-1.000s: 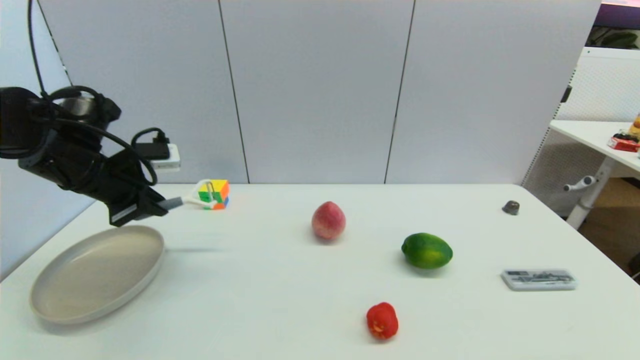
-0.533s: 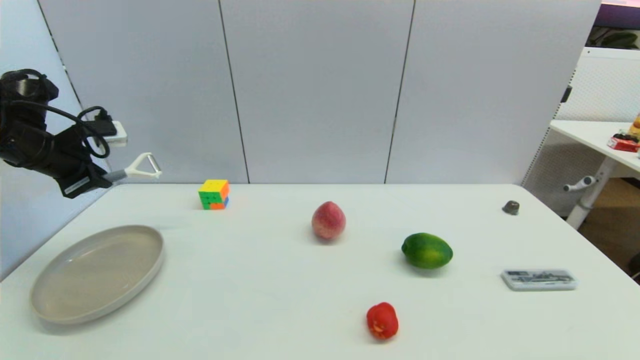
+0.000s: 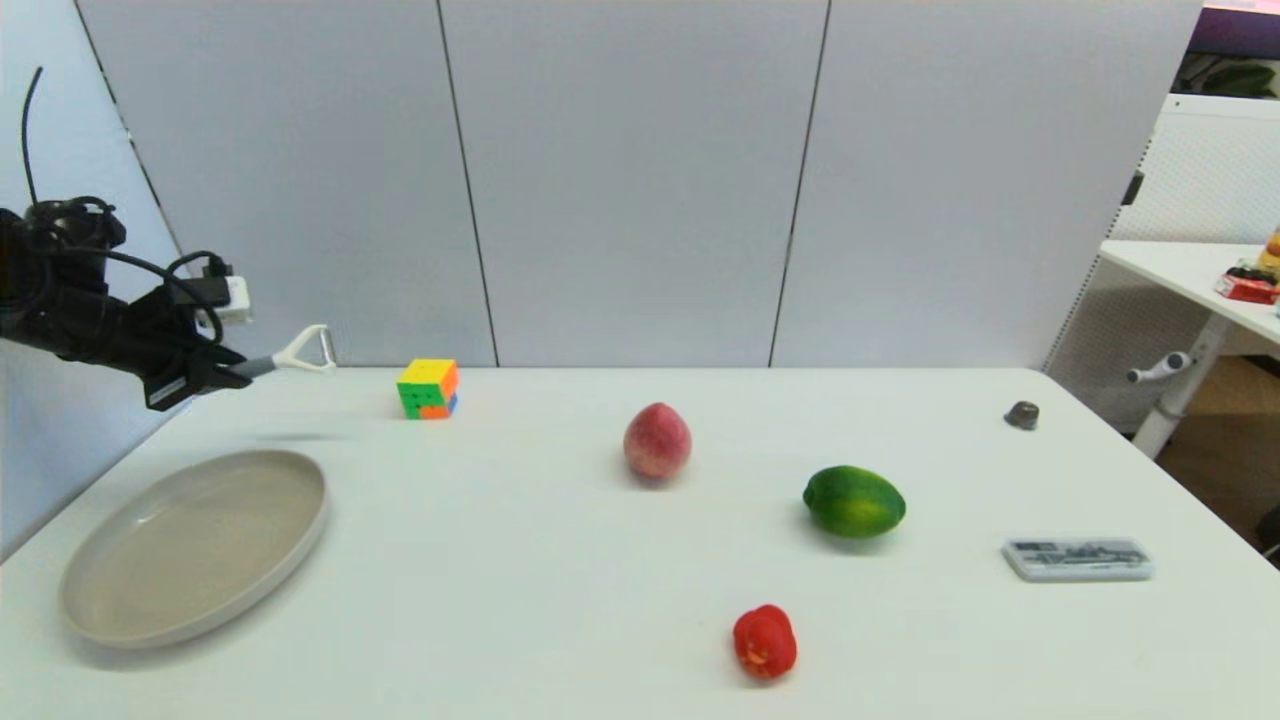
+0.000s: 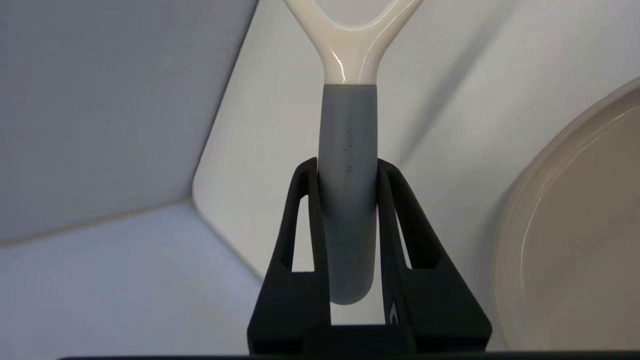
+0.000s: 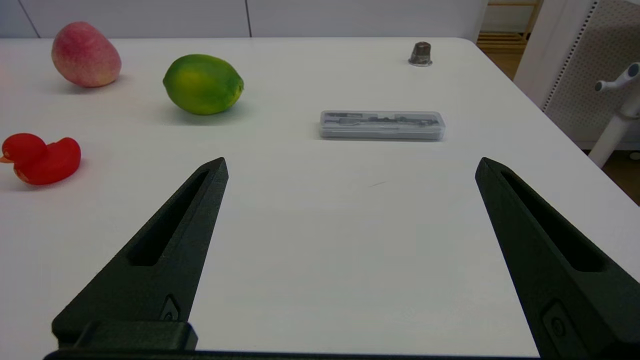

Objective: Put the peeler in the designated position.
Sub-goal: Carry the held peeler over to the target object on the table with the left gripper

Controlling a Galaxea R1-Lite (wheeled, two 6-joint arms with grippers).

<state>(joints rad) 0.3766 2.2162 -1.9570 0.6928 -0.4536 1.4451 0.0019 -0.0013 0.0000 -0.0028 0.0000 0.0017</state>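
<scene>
**Peeler held by the handle, aloft over the far left corner**

The left claw [image 3: 232, 374] is clamped on the peeler [image 3: 290, 357], holding it in the air above the far left corner of the surface [image 3: 560, 560], beyond the beige plate [image 3: 195, 545] and to the left of the colour cube [image 3: 428, 388]. In the left wrist view the two black fingers [image 4: 300, 200] press on either side of the grey handle, roughly at its middle, with the rounded butt end sitting down between them and the white fork pointing away.

It looks a light, stiff thing: hard plastic throughout, with a thin metal blade across the fork. The handle is smooth and rounded, so it could swivel or slip between the fingers under a loose grip; the mid-handle hold appears sound and keeps the fingers clear of the blade. The fork and blade are probably the weakest part, so it seems wise to lower it flat rather than nose-first.

The peeler has not yet been set on bare surface.

The right claw [image 5: 350, 170] is idle near the right front edge, its fingers spread wide and holding nothing.
</scene>
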